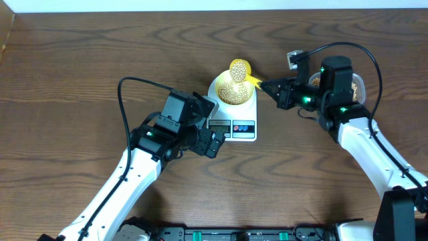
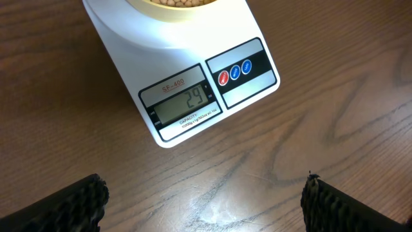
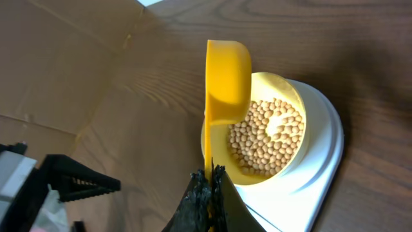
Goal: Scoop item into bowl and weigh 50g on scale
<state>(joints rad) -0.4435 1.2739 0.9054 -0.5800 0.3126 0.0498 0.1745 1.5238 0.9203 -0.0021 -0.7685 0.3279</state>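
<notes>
Beans point(image 3: 270, 135) lie in the pale yellow bowl point(image 3: 291, 90), which sits on the round platform of the white scale point(image 1: 244, 128), mid-bench.

Nearest the robot, L gripper point(image 2: 206, 209) hangs low over the wood bench point(image 2: 322, 129), just short of the scale's front edge. Its jaws are spread wide and hold nothing. Both black fingertips point(image 2: 71, 206) show at the bottom corners of the L wrist view.

Just beyond, the scale's display point(image 2: 183, 103) reads 29, w/ red and blue buttons point(image 2: 235, 71) beside it on the right.

Past that, the bowl covers most of the platform, and the bean level is a bit below the rim.

At the bowl's far side a yellow scoop point(image 3: 226, 77) hangs open side up, cup over the rim. Its handle runs back to R gripper point(image 3: 209, 187), which is clamped tight on the handle's end. Some beans are in the cup.

Farther right, behind R arm point(image 1: 361, 137), is what looks like a tub point(image 1: 358, 84) w/ more beans, mostly hidden.
</notes>
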